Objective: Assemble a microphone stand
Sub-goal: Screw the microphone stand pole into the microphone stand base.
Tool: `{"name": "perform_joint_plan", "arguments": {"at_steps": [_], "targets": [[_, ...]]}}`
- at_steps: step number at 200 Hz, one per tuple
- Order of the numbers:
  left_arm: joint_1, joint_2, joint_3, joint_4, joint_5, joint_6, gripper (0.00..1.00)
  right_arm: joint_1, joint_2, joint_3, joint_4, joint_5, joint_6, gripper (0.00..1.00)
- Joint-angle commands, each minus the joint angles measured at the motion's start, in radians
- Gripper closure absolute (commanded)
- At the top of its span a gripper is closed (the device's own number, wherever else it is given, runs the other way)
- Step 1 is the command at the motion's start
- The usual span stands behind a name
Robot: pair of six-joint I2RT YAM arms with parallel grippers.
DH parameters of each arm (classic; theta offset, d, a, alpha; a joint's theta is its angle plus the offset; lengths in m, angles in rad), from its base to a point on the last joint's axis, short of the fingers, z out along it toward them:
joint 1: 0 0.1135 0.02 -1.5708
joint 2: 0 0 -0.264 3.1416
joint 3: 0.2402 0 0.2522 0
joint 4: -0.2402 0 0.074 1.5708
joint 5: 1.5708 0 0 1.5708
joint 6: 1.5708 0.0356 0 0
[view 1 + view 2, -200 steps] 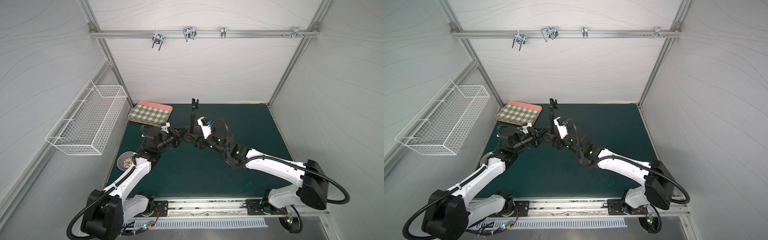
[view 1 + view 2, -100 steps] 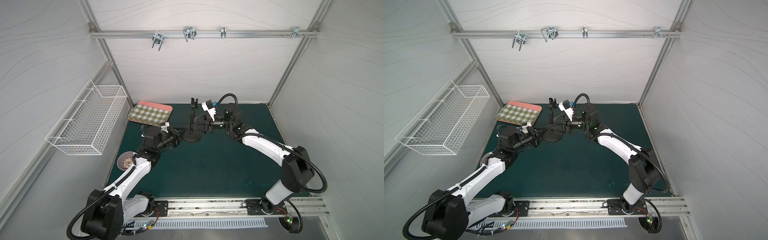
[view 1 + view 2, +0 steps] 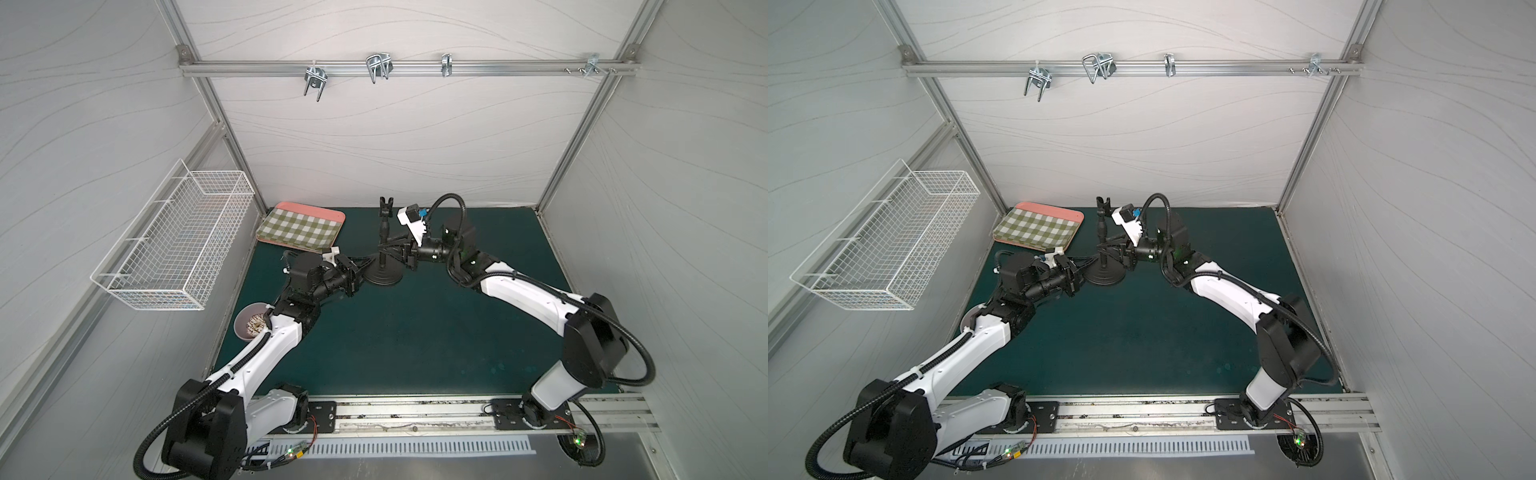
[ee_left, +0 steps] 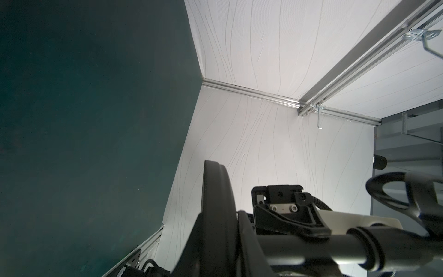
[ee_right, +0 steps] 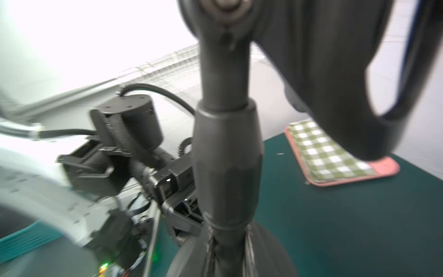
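Rod (image 3: pixel 385 230) upright in base (image 3: pixel 384 277), near surface (image 3: pixel 415 332) middle. My left hand (image 3: pixel 360 270) clamps base rim, right hand (image 3: pixel 393 251) grips rod. Tightening likely remains.

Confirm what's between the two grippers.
The microphone stand, rod upright in its base. The left gripper grips the base's rim and the right gripper is closed on the lower rod. Both top views show it.
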Motion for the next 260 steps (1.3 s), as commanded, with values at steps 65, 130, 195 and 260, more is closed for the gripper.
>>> {"name": "perform_joint_plan", "arguments": {"at_steps": [65, 130, 195, 260], "targets": [[-0.002, 0.002, 0.057, 0.145, 0.002, -0.012, 1.00, 0.447, -0.071, -0.042, -0.079, 1.166, 0.127, 0.99], [-0.001, -0.006, 0.048, 0.152, 0.000, -0.015, 1.00, 0.295, -0.179, -0.107, -0.152, 0.703, 0.004, 0.23], [-0.001, -0.012, 0.045, 0.159, 0.002, -0.022, 1.00, -0.053, -0.100, -0.039, -0.102, -0.282, -0.044, 0.26], [-0.001, -0.031, 0.045, 0.137, 0.000, -0.015, 1.00, -0.091, 0.101, 0.136, -0.077, -0.494, 0.006, 0.46]]}}
